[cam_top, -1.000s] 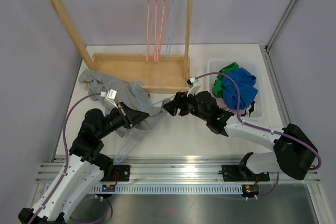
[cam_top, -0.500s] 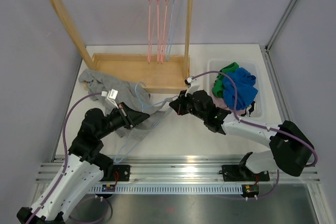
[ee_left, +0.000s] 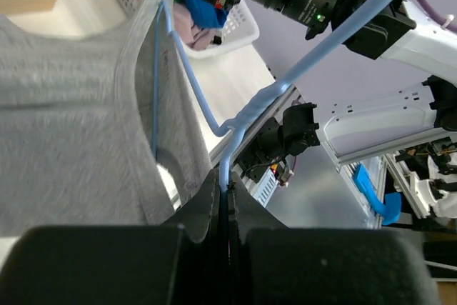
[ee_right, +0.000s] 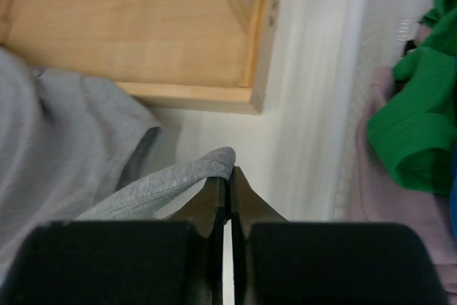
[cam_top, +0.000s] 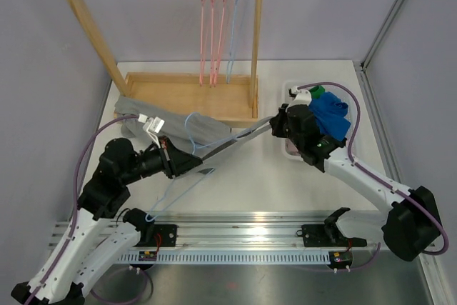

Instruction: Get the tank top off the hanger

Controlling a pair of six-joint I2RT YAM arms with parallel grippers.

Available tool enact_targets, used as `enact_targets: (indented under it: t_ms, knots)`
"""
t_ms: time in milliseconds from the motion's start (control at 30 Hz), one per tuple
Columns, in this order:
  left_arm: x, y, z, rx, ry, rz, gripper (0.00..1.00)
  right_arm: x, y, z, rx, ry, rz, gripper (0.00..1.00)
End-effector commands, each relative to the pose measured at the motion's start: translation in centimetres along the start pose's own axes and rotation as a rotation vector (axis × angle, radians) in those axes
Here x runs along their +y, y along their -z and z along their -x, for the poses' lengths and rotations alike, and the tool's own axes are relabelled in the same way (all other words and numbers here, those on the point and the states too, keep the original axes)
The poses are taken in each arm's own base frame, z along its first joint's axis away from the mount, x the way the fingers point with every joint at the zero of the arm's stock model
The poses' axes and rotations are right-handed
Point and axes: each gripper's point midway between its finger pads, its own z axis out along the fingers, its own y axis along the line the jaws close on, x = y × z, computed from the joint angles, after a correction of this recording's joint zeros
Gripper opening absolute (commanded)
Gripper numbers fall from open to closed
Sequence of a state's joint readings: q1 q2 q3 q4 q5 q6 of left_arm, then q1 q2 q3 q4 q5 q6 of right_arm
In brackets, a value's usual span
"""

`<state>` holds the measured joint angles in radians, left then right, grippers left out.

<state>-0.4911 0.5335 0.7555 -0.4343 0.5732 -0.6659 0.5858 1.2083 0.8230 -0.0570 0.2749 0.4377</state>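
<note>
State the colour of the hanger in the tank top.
The hanger is light blue, clearest in left wrist view.

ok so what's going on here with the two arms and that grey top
The left end effector is clamped on the light blue hanger, while the right end effector pinches a strap of the grey tank top and holds it stretched taut to the right. The top is not yet off the hanger.

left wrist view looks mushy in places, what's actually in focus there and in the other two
Left wrist: the grey tank top up close is smeared and soft, the blue hanger crisper, the left end effector a dark underexposed mass. Right wrist: wooden rack base fairly sharp, green cloth soft. Top external: evenly lit, sharp, some glare on the metal rail.
</note>
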Motion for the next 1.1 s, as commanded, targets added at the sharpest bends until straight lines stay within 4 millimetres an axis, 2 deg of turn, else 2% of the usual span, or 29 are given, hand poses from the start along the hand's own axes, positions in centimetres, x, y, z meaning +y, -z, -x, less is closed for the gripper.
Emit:
enact_targets:
  t_ms: [0, 33, 133, 167, 267, 300, 333, 367, 433, 467, 533, 567, 600, 633, 700, 733, 833, 900, 933, 967, 1033, 1067]
  knots:
    - [-3.8, 2.4, 1.6, -0.050, -0.143, -0.086, 0.00, 2.2, 2.0, 2.8, -0.022, -0.007, 0.107, 0.00]
    - [-4.4, 2.9, 2.1, -0.078, -0.167, -0.098, 0.00, 4.0, 2.8, 2.9, 0.001, -0.010, 0.202, 0.00]
    - [-6.2, 3.7, 3.5, -0.162, -0.229, -0.161, 0.00, 7.0, 6.0, 4.4, -0.002, -0.026, 0.380, 0.00]
    - [-7.5, 4.0, 4.6, -0.212, -0.268, -0.212, 0.00, 7.7, 7.6, 5.4, -0.027, -0.034, 0.425, 0.00]
    - [-10.3, 4.8, 6.2, -0.298, -0.346, -0.324, 0.00, 10.1, 11.6, 6.7, -0.024, -0.023, 0.584, 0.00]
    - [-11.0, 5.0, 6.6, -0.320, -0.358, -0.355, 0.00, 10.8, 12.8, 7.0, -0.012, -0.018, 0.630, 0.00]
    - [-11.6, 5.2, 7.1, -0.348, -0.377, -0.379, 0.00, 11.9, 14.3, 6.6, 0.029, -0.003, 0.718, 0.00]
    - [-13.1, 5.9, 8.3, -0.419, -0.436, -0.431, 0.00, 12.4, 15.5, 6.8, 0.038, -0.002, 0.763, 0.00]
    - [-13.8, 6.0, 10.0, -0.496, -0.469, -0.439, 0.00, 13.4, 17.8, 6.9, 0.069, 0.003, 0.852, 0.00]
    - [-14.9, 6.7, 11.6, -0.584, -0.512, -0.466, 0.00, 13.7, 19.1, 7.3, 0.066, -0.010, 0.883, 0.00]
    - [-15.1, 6.1, 13.5, -0.652, -0.526, -0.472, 0.03, 14.5, 21.2, 7.9, 0.068, -0.011, 0.958, 0.00]
    - [-16.2, 6.7, 14.8, -0.725, -0.564, -0.510, 0.05, 14.8, 22.3, 8.1, 0.072, -0.023, 0.990, 0.00]
    - [-16.0, 5.7, 16.0, -0.745, -0.544, -0.507, 0.05, 15.3, 23.6, 8.5, 0.070, -0.015, 1.043, 0.00]
    - [-16.1, 5.2, 16.8, -0.764, -0.541, -0.515, 0.04, 15.5, 24.5, 8.8, 0.066, -0.017, 1.071, 0.00]
    - [-18.0, 5.7, 18.0, -0.819, -0.584, -0.592, 0.00, 16.1, 26.0, 9.5, 0.059, -0.034, 1.130, 0.00]
    - [-18.3, 5.0, 19.0, -0.830, -0.588, -0.598, 0.00, 16.4, 27.0, 9.6, 0.066, -0.032, 1.172, 0.00]
    - [-20.7, 6.1, 20.1, -0.928, -0.640, -0.683, 0.00, 17.2, 29.6, 10.6, 0.060, -0.037, 1.279, 0.00]
    - [-22.1, 6.2, 20.1, -0.950, -0.684, -0.738, 0.00, 17.6, 31.0, 11.5, 0.033, -0.033, 1.334, 0.00]
    - [-22.3, 6.4, 20.4, -0.962, -0.687, -0.735, 0.00, 17.7, 30.9, 11.7, 0.026, -0.031, 1.331, 0.00]
    - [-22.3, 6.5, 20.9, -0.977, -0.672, -0.709, 0.00, 17.7, 30.1, 11.5, 0.033, -0.025, 1.307, 0.00]
    - [-21.4, 6.6, 21.7, -1.013, -0.665, -0.627, 0.00, 17.4, 27.0, 10.8, 0.076, -0.061, 1.201, 0.00]
    - [-19.7, 5.6, 21.6, -0.989, -0.633, -0.549, 0.00, 17.1, 25.6, 10.2, 0.086, -0.054, 1.160, 0.00]
